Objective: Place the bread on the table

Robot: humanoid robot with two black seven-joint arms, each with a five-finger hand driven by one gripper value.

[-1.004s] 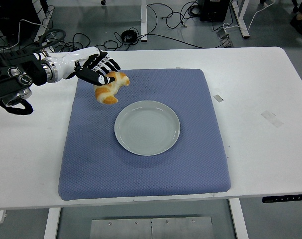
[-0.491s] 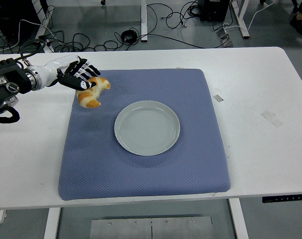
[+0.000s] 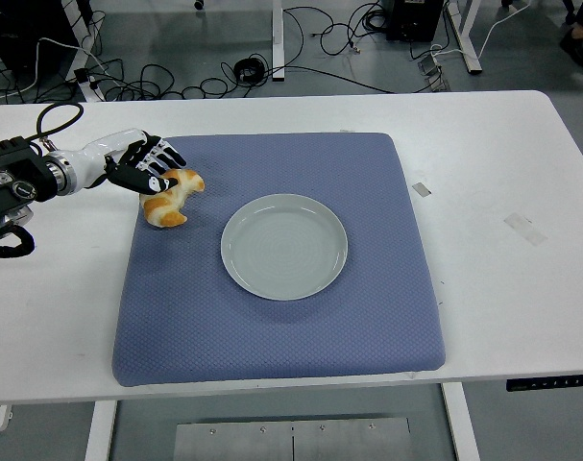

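Note:
A golden-brown piece of bread (image 3: 170, 200), curved like a croissant, is held in my left hand (image 3: 147, 173) over the left edge of the blue mat (image 3: 281, 327). The hand's fingers are curled around the bread's upper left side; the lower end of the bread hangs free, close to the mat. My left arm comes in from the left edge, low over the white table (image 3: 51, 279). The right arm does not show.
A round grey-green plate (image 3: 284, 246) lies empty on the mat, right of the bread. Bits of tape (image 3: 524, 229) are stuck on the table's right side. Cables and desk legs lie on the floor beyond the far edge.
My left hand has carried the bread leftward and downward, from over the mat's upper left part to its left edge, drawing back toward the left side of the table.

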